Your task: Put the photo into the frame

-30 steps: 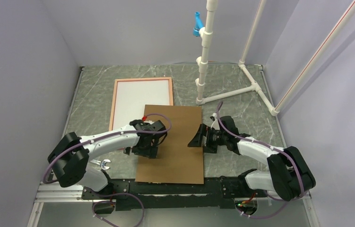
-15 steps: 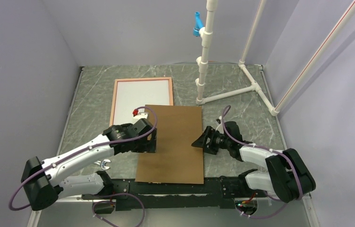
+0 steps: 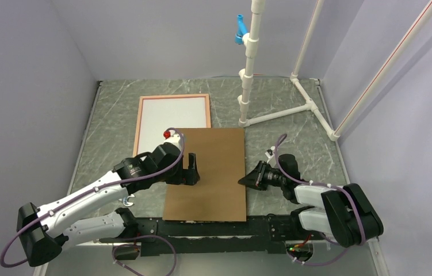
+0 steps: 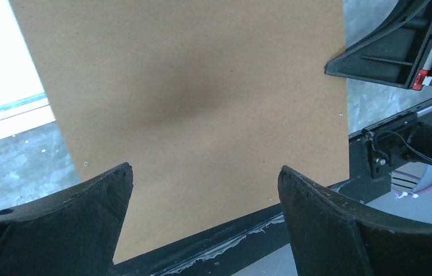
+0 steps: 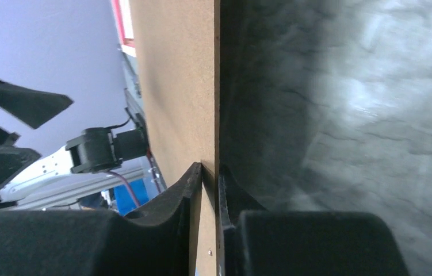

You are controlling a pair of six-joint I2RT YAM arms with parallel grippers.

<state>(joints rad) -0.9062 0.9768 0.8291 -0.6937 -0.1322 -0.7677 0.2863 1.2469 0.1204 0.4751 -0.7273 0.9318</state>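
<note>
board (image 3: pixel 210 190), plain brown, pinched at its right edge by the right gripper (image 5: pixel 210 169); left gripper (image 4: pixel 205 169) over it, jaws spread.

The frame (image 3: pixel 174 95) is a big, thin rectangle with a pinkish-red edge. It lies flat on the tabletop on the far left side, and its long sides run from near to far. The photo (image 3: pixel 170 118) lies flat inside the frame and fills it from edge to edge. Only its plain white side shows, so it looks like a blank white sheet. The far edge and the left edge of the frame are in plain sight. The near right corner of the frame and the photo is hidden under a brown board (image 3: pixel 210 172).
</note>
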